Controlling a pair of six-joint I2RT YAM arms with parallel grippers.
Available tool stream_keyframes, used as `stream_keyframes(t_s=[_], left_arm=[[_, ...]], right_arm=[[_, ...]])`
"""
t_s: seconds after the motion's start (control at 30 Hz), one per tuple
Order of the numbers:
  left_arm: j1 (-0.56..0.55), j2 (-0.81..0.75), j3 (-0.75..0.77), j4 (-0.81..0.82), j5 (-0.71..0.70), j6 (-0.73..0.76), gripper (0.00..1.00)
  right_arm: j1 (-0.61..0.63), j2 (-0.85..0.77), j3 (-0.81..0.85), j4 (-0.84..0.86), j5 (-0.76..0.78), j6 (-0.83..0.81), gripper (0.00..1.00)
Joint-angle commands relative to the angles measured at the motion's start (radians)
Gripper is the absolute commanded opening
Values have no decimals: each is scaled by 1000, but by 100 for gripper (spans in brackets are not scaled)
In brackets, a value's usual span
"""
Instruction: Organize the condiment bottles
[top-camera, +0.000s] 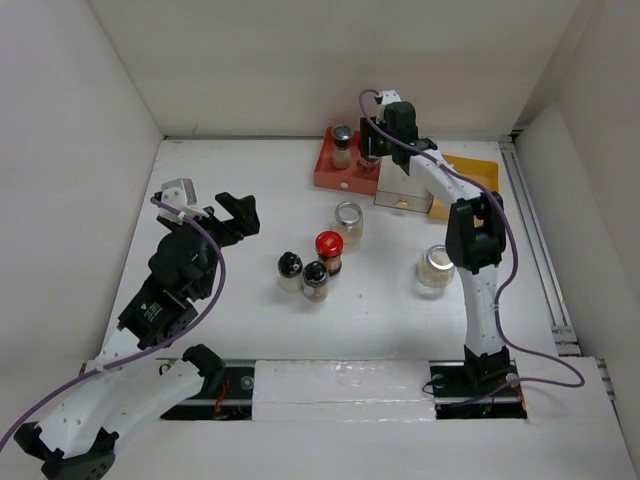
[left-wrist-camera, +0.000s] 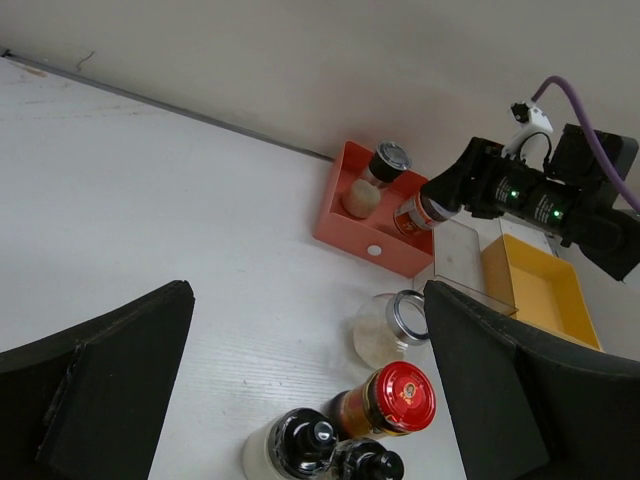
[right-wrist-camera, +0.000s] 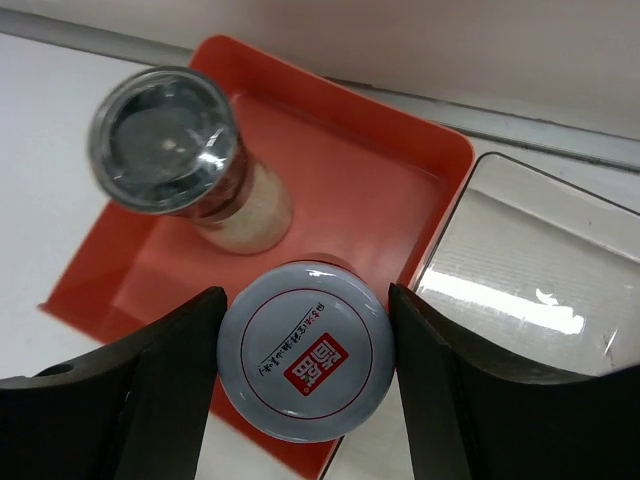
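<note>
- Left gripper (top-camera: 228, 212), left of centre in the top view: jaws wide apart, holding nothing.
- Mid-frame on the white table (top-camera: 250, 170): first black-domed glass shaker (top-camera: 290, 270) touching second black-domed glass shaker (top-camera: 315, 281). The red-lidded jar of brown contents (top-camera: 329, 250) stands just behind them, and the clear silver-lidded glass jar (top-camera: 348, 218) is farther up.
- Wide clear glass jar (top-camera: 436, 268) stands right of centre, beside the right arm.
- Right gripper (right-wrist-camera: 305, 350), upper centre in the top view: jaws clamped on the grey-lidded jar (right-wrist-camera: 305, 365) over the red rectangular plastic tray (right-wrist-camera: 400, 180).
- The top view partly hides this jar. The left wrist view shows it tilted.
- Its lid carries a red square mark with white characters and a ring of print, illegible.
- Silver-capped shaker of pale contents (right-wrist-camera: 180, 150) stands in the same tray.
- Clear tray (top-camera: 400, 195) and yellow tray (top-camera: 475, 170) lie to the right. The walls are white.
</note>
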Motion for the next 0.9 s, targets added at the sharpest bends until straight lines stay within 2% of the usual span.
stream_keyframes(t_s=[0.0,0.33,0.53,0.57,0.7,0.87], left_arm=[[1,-8,-9,39,8,10,96],[1,2,-9,39,8,10,96],[1,3,-9,39,17,19,96],[1,3,-9,39,17,19,96],[1,3,-9,48,17,19,96],[1,3,-9,48,29,19,96]], right_arm=[[-5,-14,153,129,-23,-13,51],[-5,115,192,161,32,-33,52],[5,135,197,170,54,-42,64],[5,135,186,170,54,-42,71],[14,50,129,199,54,-33,82],[23,-124,24,218,45,-33,87]])
